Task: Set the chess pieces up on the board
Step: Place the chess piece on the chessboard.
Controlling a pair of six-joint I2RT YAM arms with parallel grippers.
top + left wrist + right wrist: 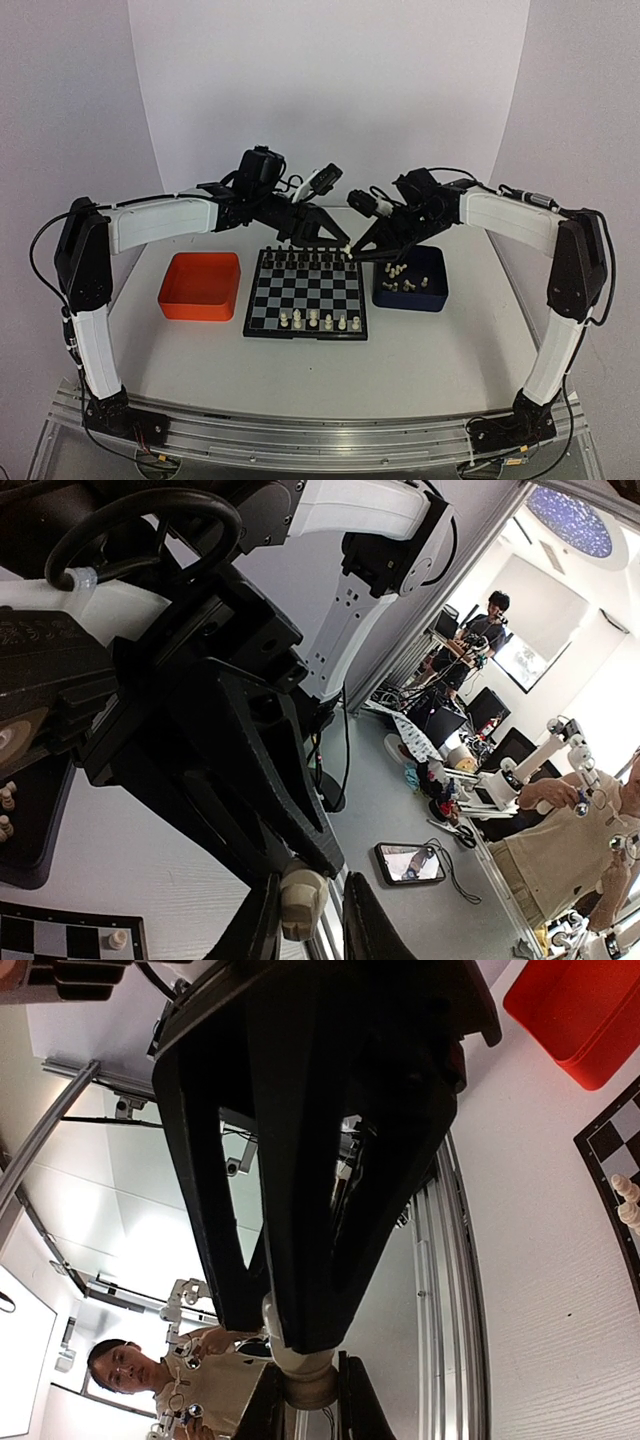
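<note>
Above the board's (300, 296) far right corner my two grippers meet tip to tip around one cream chess piece (346, 248). My right gripper (312, 1412) is shut on the piece's round base (314, 1392). My left gripper (305, 932) has its jaws around the other end of the piece (300, 898). That end lies against one finger, with a gap to the other finger. Several cream pieces (320, 320) stand on the board's near row. More cream pieces (400, 276) lie in the dark blue tray (432, 296).
An orange tray (200, 285) sits left of the board. Black pieces (305, 257) line the board's far row. The blue tray stands right of the board, under my right arm. Beyond the table, people and gear show in both wrist views.
</note>
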